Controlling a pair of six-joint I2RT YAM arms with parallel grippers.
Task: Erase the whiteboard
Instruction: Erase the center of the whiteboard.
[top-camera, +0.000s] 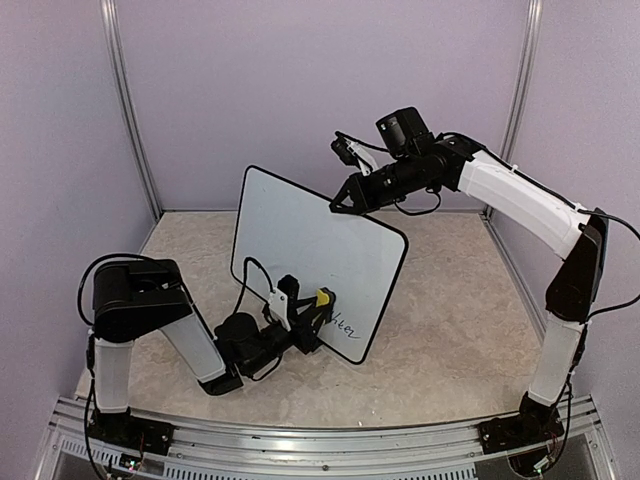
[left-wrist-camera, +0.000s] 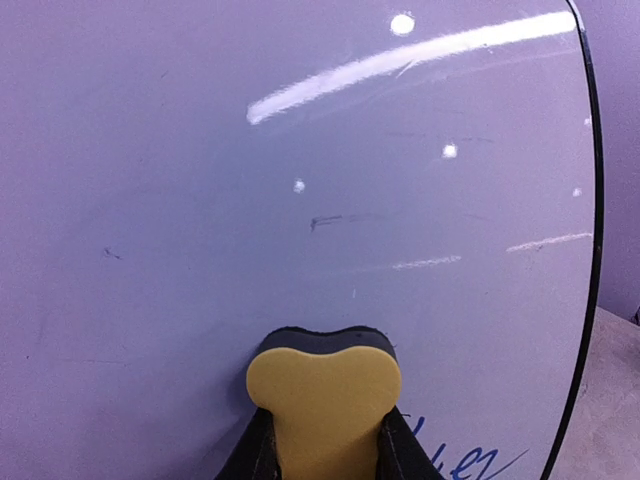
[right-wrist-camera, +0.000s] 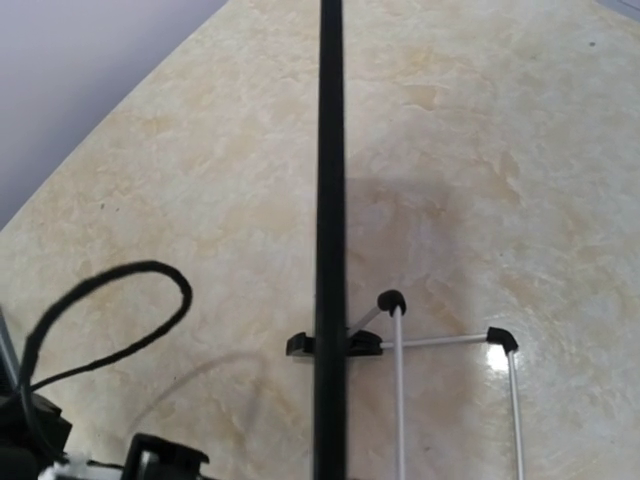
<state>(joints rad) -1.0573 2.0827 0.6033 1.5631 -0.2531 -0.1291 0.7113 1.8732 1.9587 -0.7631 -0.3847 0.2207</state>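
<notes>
Left fingers: the left fingers (left-wrist-camera: 398, 452) were closed narrowly on the yellow eraser (left-wrist-camera: 322, 400), one on each side of its waist.
Right fingers: the right fingers (top-camera: 343, 201) were closed and met the top edge of the whiteboard (top-camera: 310, 250). They seemed to pinch its frame to steady it, though the wrist view did not show the tips themselves.
Board position: it stood upright on the table (top-camera: 450, 330), directly ahead of the left fingers and directly beneath the right ones.
Contact: the eraser's dark felt face was pressed flat on the white surface, low on the board.
Key relation: the remaining blue writing (left-wrist-camera: 460, 465) lay just below and to the right of the eraser, close to the fingers' right side, near the board's lower right corner.
Long axis: the board's long edge ran crosswise to the left fingers. A sideways and downward stroke would likely have carried the felt over the script.
Nearer arm: the left arm, already on the surface beside the ink. The right was well apart from it, up on the rim.
Board look: glossy white with a thin black frame and rounded corners. It was mostly wiped, with faint dark smudges (left-wrist-camera: 325, 220) above the eraser and bright light streaks higher up.
Edge view: under the right wrist the frame ran as a straight black line, with a small black foot (right-wrist-camera: 300, 345) and a wire stand (right-wrist-camera: 450, 340) on the table.
</notes>
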